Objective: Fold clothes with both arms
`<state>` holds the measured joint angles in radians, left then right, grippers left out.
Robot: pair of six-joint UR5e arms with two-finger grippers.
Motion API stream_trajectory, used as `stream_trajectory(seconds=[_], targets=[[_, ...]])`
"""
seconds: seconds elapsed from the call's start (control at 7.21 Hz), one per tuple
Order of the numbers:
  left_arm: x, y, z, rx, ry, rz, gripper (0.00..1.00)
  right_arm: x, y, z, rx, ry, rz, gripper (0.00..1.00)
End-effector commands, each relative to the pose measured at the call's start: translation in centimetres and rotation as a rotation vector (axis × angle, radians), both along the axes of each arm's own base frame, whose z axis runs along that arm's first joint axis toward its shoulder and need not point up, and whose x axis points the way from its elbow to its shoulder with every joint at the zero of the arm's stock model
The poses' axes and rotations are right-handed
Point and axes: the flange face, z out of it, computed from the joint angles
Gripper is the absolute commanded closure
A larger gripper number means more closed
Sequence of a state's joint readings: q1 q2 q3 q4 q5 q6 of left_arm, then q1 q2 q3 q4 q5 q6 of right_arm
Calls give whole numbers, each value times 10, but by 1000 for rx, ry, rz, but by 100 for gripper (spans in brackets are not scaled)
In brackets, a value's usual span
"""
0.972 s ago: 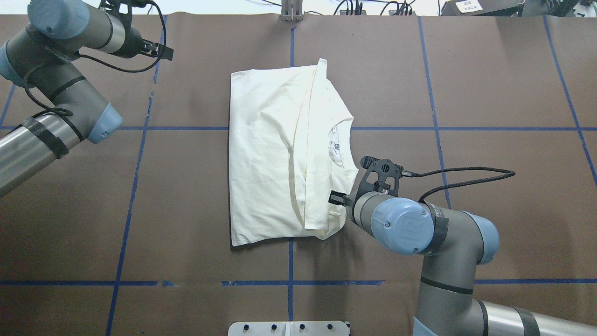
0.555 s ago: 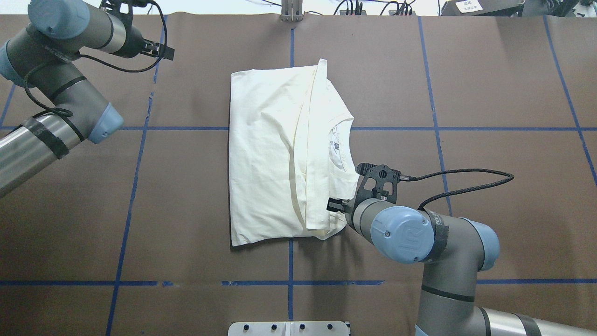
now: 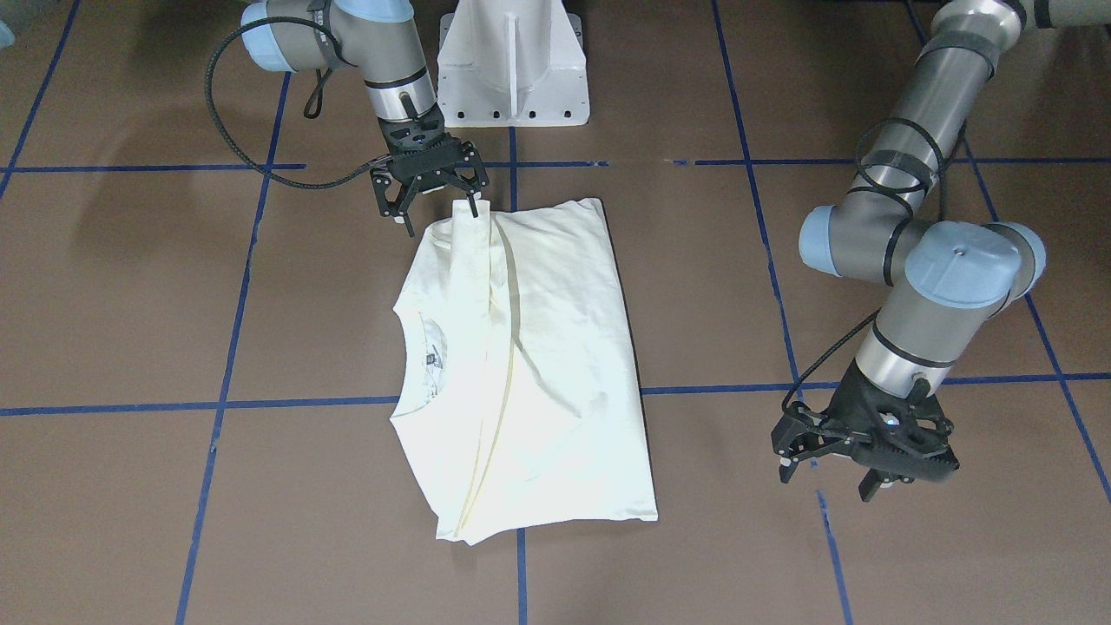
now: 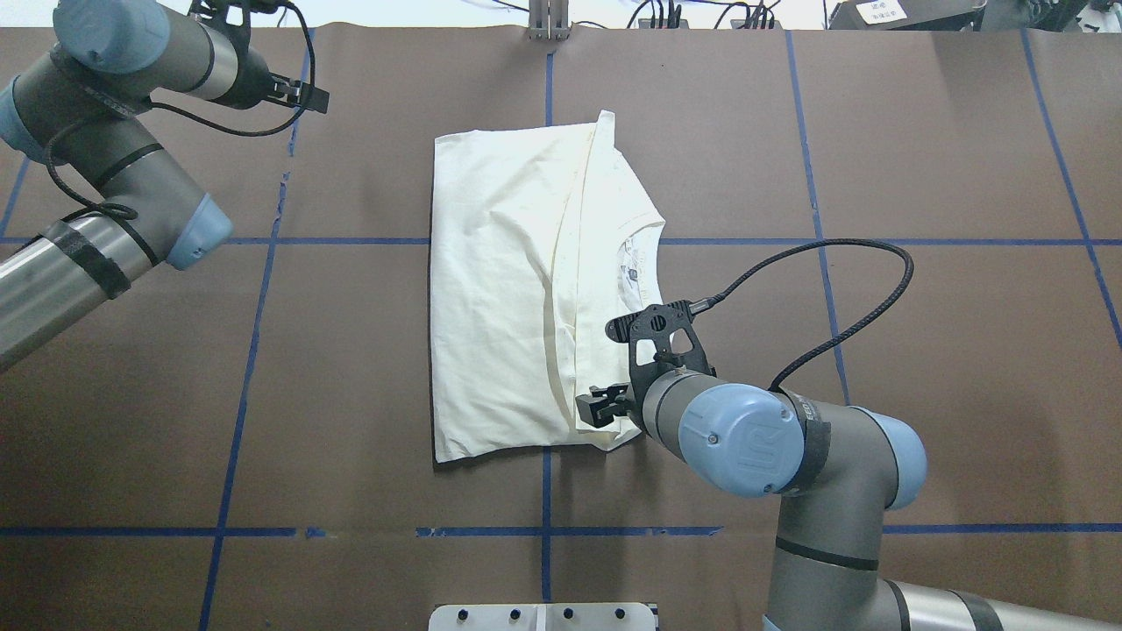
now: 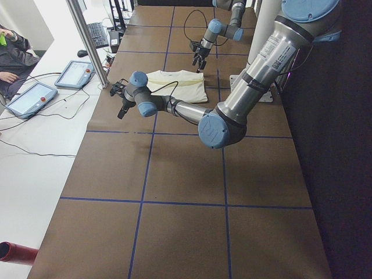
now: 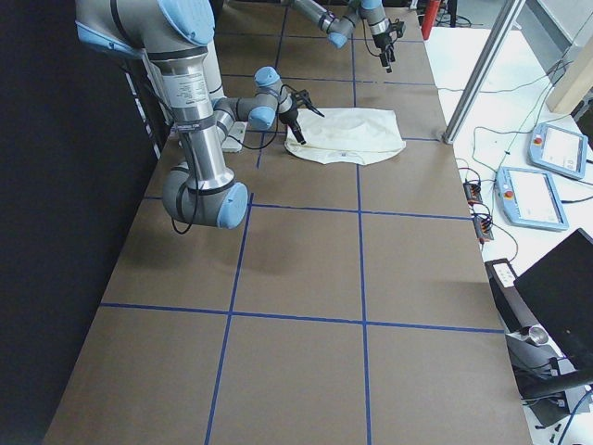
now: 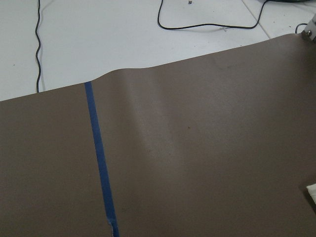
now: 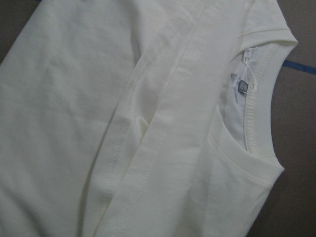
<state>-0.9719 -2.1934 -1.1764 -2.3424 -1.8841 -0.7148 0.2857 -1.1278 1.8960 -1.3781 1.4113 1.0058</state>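
The cream long-sleeved T-shirt [image 4: 508, 289] lies folded flat at the table's middle, neck opening toward the robot's right; its print is hidden. It also shows in the front-facing view [image 3: 538, 365] and fills the right wrist view [image 8: 148, 123], with the neck label [image 8: 242, 86]. My right gripper [image 3: 437, 213] is open and low over the shirt's near right corner, one fingertip [image 3: 475, 207] at the end of the folded sleeve strip. In the overhead view the right gripper [image 4: 596, 407] sits at that corner. My left gripper [image 3: 829, 482] is open and empty, far to the shirt's left near the table's far edge [image 4: 302, 95].
The white pedestal base [image 3: 512, 61] stands behind the shirt on the robot's side. Blue tape lines [image 4: 543, 530] cross the brown table cover. Beyond the far edge are a metal post [image 5: 87, 43], operator tablets [image 5: 72, 72] and cables on a white floor [image 7: 148, 29].
My right gripper has opened and risen a little at the shirt's near right corner, and the wrist has turned. The left arm and the shirt have not moved.
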Motion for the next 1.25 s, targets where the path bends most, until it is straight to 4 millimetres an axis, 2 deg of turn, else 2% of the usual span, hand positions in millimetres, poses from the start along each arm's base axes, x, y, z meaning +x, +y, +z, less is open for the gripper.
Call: stream_trajectory(seconds=[0.0,0.42,0.56,0.69,0.97,1.11], targets=[[1,0,2,-2,-2,1,0,-17,15,-24,61,79,-44,0],[1,1,2,-3,-1,2,0,-40,51,-13,113,119,-53,0],[1,1,2,-3,-1,2,0,-45,53,-9,121,131,-45,3],[-2,4,13,-14,-9,2,0,-47,53,-9,123,133,-43,25],[-1,5,12,-10,-6,3,0,-46,52,-11,125,128,-40,62],[-2,6,12,-10,-6,3,0,-46,51,-12,129,125,-35,68]])
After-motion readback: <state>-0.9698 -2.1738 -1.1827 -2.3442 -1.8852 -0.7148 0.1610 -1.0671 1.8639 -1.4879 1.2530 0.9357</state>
